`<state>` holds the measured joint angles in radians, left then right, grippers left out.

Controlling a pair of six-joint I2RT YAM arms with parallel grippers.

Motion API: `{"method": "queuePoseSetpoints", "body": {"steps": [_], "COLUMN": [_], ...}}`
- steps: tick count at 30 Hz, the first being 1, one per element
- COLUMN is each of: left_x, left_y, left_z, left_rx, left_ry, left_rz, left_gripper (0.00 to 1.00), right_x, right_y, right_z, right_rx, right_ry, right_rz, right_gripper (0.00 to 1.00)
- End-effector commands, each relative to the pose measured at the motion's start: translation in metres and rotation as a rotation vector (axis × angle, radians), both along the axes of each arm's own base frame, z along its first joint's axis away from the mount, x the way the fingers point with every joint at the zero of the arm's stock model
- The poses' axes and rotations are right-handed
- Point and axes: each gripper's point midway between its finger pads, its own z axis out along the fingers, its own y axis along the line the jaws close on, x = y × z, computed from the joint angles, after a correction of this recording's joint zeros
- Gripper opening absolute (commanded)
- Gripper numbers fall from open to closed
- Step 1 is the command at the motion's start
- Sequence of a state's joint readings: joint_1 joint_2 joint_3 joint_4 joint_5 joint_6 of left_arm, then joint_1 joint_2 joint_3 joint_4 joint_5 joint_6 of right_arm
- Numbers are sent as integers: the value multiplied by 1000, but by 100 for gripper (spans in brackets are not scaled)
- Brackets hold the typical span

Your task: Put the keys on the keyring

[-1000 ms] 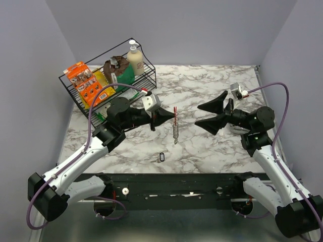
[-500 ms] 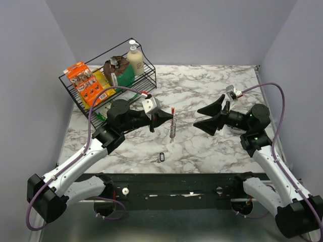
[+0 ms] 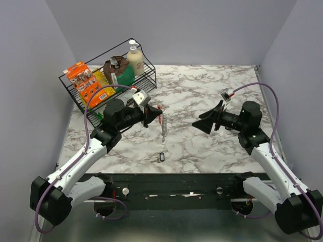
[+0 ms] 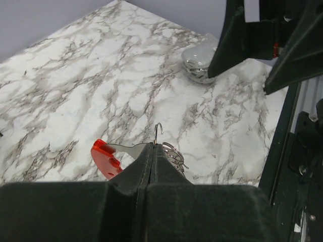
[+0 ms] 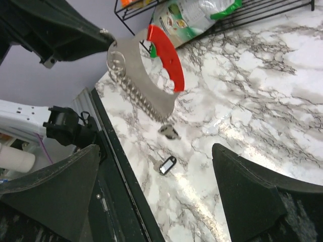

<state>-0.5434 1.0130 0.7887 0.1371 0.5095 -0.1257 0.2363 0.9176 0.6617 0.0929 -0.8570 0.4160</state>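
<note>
Red-clipped keyring point(image 3: 162, 125): pinched between left fingers point(image 4: 131, 176), hanging above worktop point(image 3: 212, 85)
Right fingers point(image 5: 242, 191): spread wide, facing keyring
Key point(image 3: 161, 156): flat on worktop

Table point(image 3: 202, 91): white marble, grey veining. Keyring point(image 5: 166, 58): red clip, silvery ribbed chain. Key point(image 3: 161, 157), nearer than Keyring: dark rim, pale centre. Wire basket point(image 3: 72, 89), left of Keyring: black, holding orange box point(image 3: 83, 83), green bag point(image 3: 125, 74), cream bottle point(image 3: 135, 59). Walls point(image 3: 176, 30): pale lilac.
</note>
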Motion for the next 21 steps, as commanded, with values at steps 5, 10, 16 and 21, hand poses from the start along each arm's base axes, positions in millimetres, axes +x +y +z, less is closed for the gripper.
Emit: {"method": "queuePoseSetpoints", "body": {"steps": [5,10,16,21], "left_x": [8,7,1,-5], "left_y": [39,63,71,65], "left_z": [16,20,31,33], "left_rx": [-129,-204,-290,-283], "left_ry": [20,47,95,119], "left_rz": [96,129,94,36], "left_gripper": [0,0,0,0], "right_x": [-11,-15,-16,-18], "right_y": [2,5,6,8], "right_z": [-24,-23,-28,-34], "right_rx": [-62,-55,-63,-82], "right_ry": [57,47,63,66], "right_rz": [68,84,88,86], "right_gripper": [100,100,100,100]}}
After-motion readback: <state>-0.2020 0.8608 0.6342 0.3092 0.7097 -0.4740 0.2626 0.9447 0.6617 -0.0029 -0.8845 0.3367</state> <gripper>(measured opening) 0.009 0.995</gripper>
